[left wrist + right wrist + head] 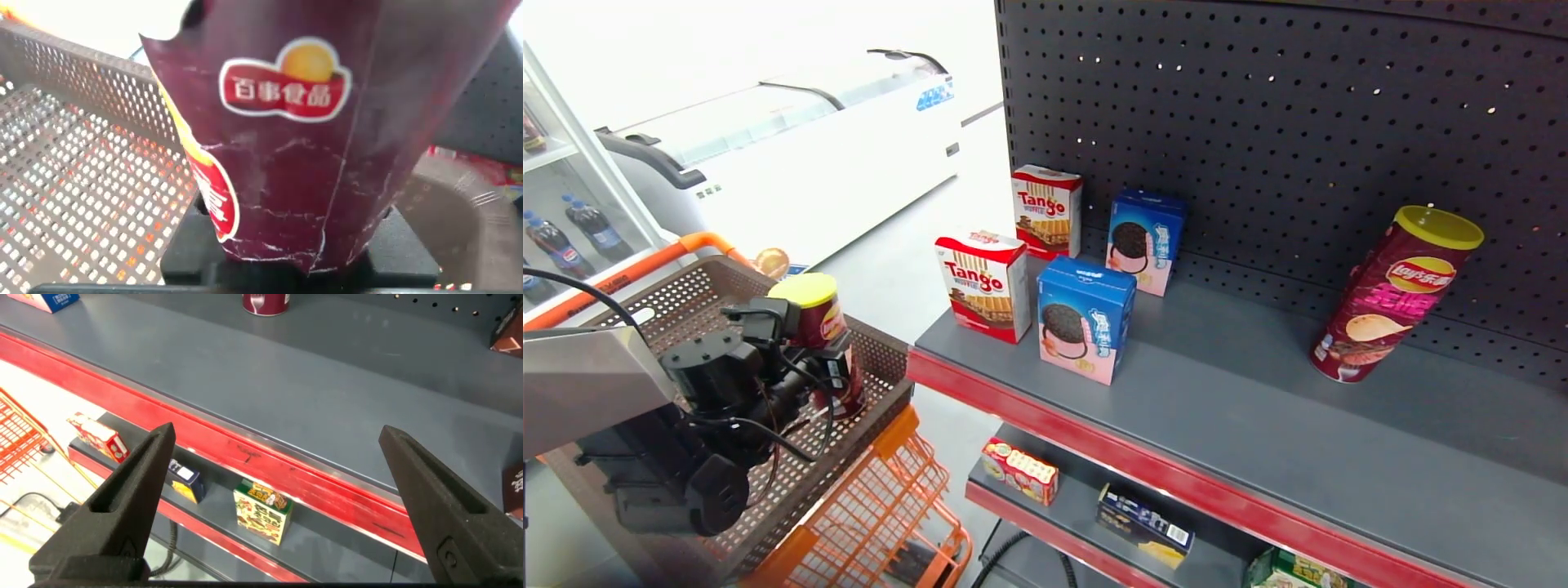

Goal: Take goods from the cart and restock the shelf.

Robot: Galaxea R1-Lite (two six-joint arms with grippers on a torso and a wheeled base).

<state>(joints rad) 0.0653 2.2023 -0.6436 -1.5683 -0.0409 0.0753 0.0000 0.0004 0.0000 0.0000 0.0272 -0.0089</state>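
Black pegboard (1298, 106) backs the grey, red-edged shelf (1241, 408) in your head view, and a white freezer (809, 155) stands across the aisle. Your left gripper (833, 363) hangs over the brown perforated basket of the cart (882, 359). Its fingers are closed around the lower body of the held chips can (818, 314), which is upright with its yellow lid on top. The shelf lies well off to the right of those fingers. On it are a front wafer box (984, 282), a rear wafer box (1047, 208), a front cookie box (1085, 318) and a rear cookie box (1145, 241). Farthest from the fingers, a second chips can (1392, 298) stands in front of the pegboard. In your left wrist view the held chips can (310, 147) sits right up against the camera, pinched at its base between the dark fingers (400, 245). The cart's perforated wall (82, 122) is just beyond them. In your right wrist view the right gripper (278, 498) is spread wide and grips nothing. Its black fingers (122, 510) frame the shelf (327, 384) and its red edge. Between the fingers, on the lower tier, stands a green-and-yellow box (263, 510). A dark blue box (186, 480) sits just beside the finger nearer the cart (20, 433), and a red-and-white box (98, 437) lies beyond that finger. Well past the fingertips, the base of the second chips can (265, 302) rests on the grey deck.
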